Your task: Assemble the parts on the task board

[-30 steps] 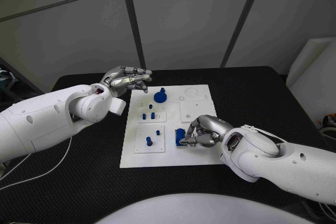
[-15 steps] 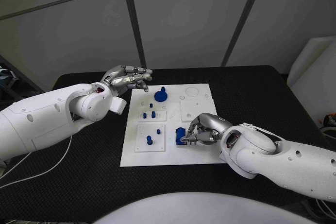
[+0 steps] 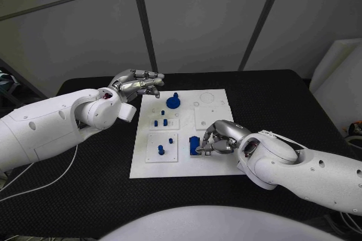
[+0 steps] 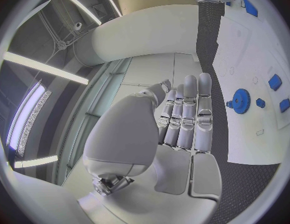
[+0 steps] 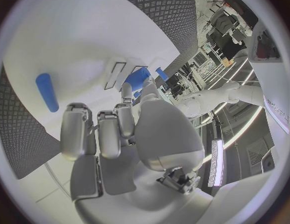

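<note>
Board of flat white plate [image 3: 215,165] fills mid-frame. Right silver hand [image 3: 217,139], now shifted slightly right against it, closes its fingers on the chunky blue block part [image 3: 194,146] at centre, so seating looks underway. Left silver hand [image 3: 138,84], upper left, hovers unchanged, fingers curled, holding nothing.

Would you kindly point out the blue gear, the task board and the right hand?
blue gear [image 3: 173,102], head view, its round body.
task board [image 3: 170,169], head view, bare near edge.
right hand [image 3: 218,138], head view, middle of the hand.
</note>
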Robot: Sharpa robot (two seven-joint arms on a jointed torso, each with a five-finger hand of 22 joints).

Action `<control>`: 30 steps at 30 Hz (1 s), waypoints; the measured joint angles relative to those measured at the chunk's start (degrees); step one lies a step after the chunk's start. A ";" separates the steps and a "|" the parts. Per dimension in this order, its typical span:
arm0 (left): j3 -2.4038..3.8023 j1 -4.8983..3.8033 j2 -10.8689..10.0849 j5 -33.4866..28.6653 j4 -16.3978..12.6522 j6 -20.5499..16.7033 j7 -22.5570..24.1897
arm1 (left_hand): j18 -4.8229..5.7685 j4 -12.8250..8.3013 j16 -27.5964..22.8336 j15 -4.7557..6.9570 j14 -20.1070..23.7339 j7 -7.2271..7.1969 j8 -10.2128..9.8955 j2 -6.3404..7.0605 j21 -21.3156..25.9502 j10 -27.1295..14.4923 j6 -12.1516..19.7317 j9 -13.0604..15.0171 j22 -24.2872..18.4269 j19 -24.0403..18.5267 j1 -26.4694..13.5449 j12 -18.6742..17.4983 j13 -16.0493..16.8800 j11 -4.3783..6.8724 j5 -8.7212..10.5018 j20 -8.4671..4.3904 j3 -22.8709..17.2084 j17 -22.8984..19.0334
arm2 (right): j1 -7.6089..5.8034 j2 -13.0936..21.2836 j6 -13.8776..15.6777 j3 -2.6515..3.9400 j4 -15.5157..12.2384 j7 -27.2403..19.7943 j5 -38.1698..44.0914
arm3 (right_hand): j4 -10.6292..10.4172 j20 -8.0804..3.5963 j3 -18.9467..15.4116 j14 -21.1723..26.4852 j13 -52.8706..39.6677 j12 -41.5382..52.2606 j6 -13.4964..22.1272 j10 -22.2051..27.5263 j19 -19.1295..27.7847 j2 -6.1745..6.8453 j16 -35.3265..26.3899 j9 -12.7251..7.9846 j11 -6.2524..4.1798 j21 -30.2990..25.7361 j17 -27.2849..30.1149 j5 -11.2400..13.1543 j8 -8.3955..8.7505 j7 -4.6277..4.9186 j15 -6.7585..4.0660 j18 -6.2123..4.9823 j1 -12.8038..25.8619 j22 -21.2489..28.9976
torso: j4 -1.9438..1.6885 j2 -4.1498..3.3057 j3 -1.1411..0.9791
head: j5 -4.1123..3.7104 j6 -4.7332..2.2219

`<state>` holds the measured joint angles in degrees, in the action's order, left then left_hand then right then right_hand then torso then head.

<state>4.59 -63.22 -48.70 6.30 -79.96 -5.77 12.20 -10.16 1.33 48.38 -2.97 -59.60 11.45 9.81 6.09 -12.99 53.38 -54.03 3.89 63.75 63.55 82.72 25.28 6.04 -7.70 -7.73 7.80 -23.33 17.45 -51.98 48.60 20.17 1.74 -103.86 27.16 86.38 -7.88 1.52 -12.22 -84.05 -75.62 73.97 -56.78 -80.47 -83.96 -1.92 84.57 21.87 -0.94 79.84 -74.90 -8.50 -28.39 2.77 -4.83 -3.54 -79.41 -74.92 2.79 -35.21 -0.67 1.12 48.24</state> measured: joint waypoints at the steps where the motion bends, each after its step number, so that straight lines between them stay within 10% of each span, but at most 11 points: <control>1: 0.00 0.00 -0.02 0.01 0.01 0.01 -0.02 | 0.00 0.00 0.00 0.00 0.00 0.00 0.00 0.00 0.00 0.00 0.00 0.00 0.00 0.00 0.00 0.00 -0.02 0.00 0.00 0.00 0.00 -0.02 | 0.04 0.13 -0.22 -0.13 0.05 0.16 0.08 | 0.20 0.00 0.20 0.01 -0.21 0.03 0.00 0.00 0.00 -0.06 0.01 0.00 0.00 0.00 0.00 0.00 0.00 0.00 0.00 0.00 -0.84 0.00 | 0.01 0.00 0.00 | -0.01 0.03; 15: -0.01 0.00 -0.15 0.29 0.02 0.20 -0.19 | 0.00 -0.15 0.00 0.20 0.20 0.00 0.00 0.00 0.00 0.00 0.00 0.00 0.00 0.00 0.00 0.23 -0.07 0.00 0.00 0.00 -0.15 -0.10 | 0.22 1.12 -1.30 -0.24 -0.76 1.05 0.60 | -0.21 0.00 -0.50 0.01 -1.95 -0.11 0.11 0.00 0.00 -0.22 0.00 -0.13 0.00 0.00 0.00 0.19 0.00 0.11 0.03 0.00 -1.13 0.01 | 0.01 0.00 0.00 | 0.11 0.21; 30: -0.04 0.00 -0.26 0.45 0.09 0.34 -0.31 | 0.00 -0.15 0.00 0.00 0.41 0.00 0.00 0.00 0.00 0.00 0.00 0.00 0.00 0.00 0.00 0.23 -0.07 0.00 0.00 0.00 -0.15 -0.15 | 0.20 9.35 2.76 -0.26 -4.22 -2.81 -1.71 | -3.57 1.45 -0.88 0.01 -10.69 -3.54 4.38 1.46 0.82 -3.48 -0.38 -4.60 1.88 -0.45 -0.04 -4.29 9.11 3.42 1.67 -0.01 -2.08 0.01 | 0.20 0.01 -0.02 | -0.71 -0.12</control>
<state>4.55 -63.22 -48.97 6.75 -79.87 -5.43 11.89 -10.16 1.18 48.38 -2.97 -59.19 11.45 9.81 6.09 -12.99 53.39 -54.04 3.89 63.75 63.56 82.72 25.51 5.97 -7.70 -7.73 7.80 -23.48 17.30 -51.78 57.95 22.93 1.49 -108.08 24.35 84.67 -11.45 2.97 -13.10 -84.04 -86.32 70.44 -52.41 -79.01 -83.14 -5.39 84.18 17.27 0.94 79.38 -74.95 -12.79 -19.28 6.20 -3.15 -3.55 -81.50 -74.91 2.99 -35.20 -0.69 0.41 48.12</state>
